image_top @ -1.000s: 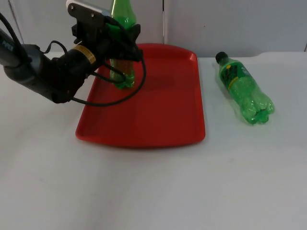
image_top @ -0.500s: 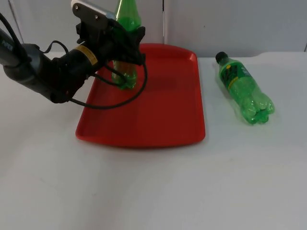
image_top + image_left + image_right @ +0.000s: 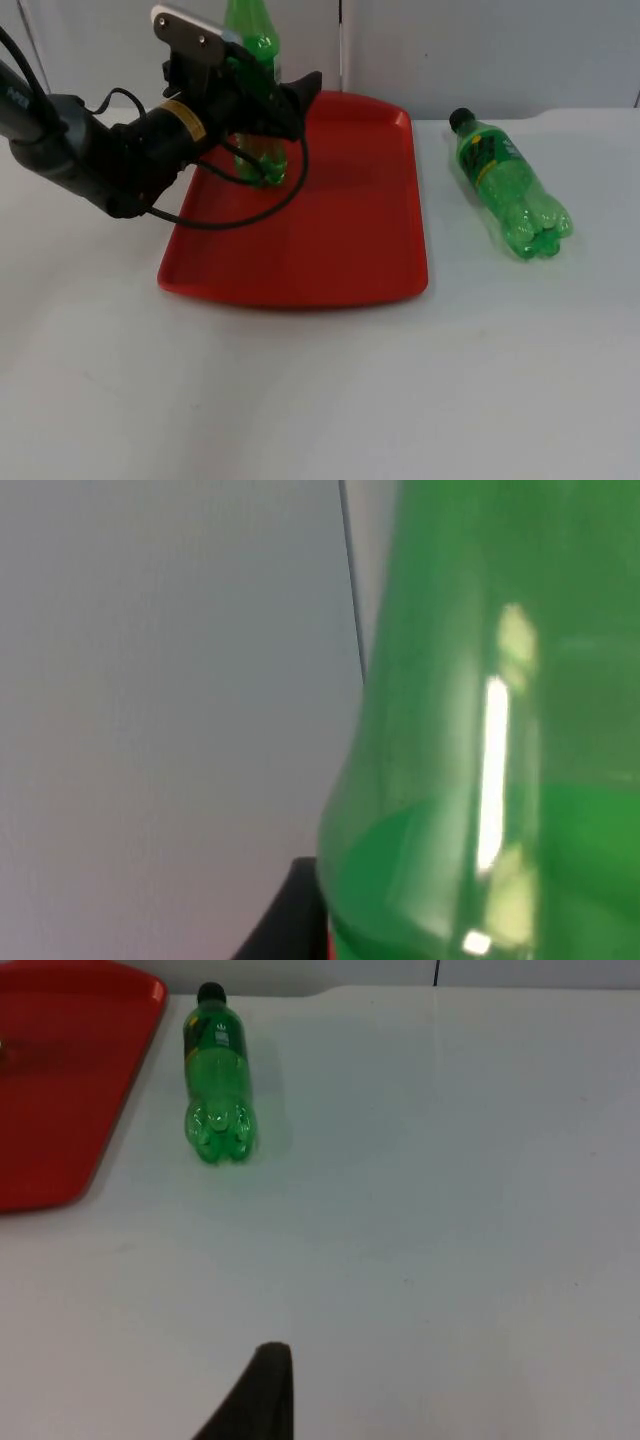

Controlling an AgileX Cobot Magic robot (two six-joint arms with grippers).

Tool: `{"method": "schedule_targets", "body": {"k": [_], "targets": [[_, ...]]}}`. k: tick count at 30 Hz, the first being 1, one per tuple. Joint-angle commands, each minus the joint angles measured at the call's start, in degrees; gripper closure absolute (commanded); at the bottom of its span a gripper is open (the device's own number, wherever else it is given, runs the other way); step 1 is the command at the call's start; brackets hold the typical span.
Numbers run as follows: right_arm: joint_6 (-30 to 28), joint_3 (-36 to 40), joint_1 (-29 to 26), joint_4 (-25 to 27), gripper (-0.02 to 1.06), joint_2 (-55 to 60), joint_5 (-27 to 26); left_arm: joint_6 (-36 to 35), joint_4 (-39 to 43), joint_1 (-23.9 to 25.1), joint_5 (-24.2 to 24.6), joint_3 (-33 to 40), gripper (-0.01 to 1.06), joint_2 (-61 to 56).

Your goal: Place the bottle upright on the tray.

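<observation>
since the earlier frame, the left end effector (image 3: 262,95) has spread its fingers; one now juts clear beside the upright bottle (image 3: 252,70) standing between them on the red tray's (image 3: 330,240) far corner. step: release. next: retreat without tipping it. second bottle (image 3: 508,187) lies on the counter (image 3: 320,400), right arm waiting.

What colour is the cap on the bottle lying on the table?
Black, on the lying bottle; clearest in the top view.
</observation>
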Motion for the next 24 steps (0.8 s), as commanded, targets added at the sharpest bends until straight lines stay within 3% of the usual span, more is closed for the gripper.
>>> {"method": "schedule_targets", "body": {"k": [1, 10, 15, 19, 24], "targets": [[0.2, 0.1, -0.3, 0.1, -0.01, -0.1, -0.3, -1.3, 0.6, -0.1, -0.2, 0.1, 0.12, 0.0], [0.2, 0.1, -0.3, 0.1, -0.01, -0.1, -0.3, -1.7, 1.5, -0.1, 0.0, 0.1, 0.12, 0.0], [0.2, 0.1, -0.3, 0.1, -0.01, -0.1, -0.3, -1.7, 5.8, -0.1, 0.2, 0.1, 0.12, 0.0], [0.2, 0.1, -0.3, 0.1, -0.01, -0.1, -0.3, -1.7, 7.0, -0.1, 0.4, 0.1, 0.01, 0.0], [0.2, 0.1, -0.3, 0.1, -0.01, -0.1, -0.3, -1.7, 6.9, 0.0, 0.5, 0.1, 0.0, 0.0]]}}
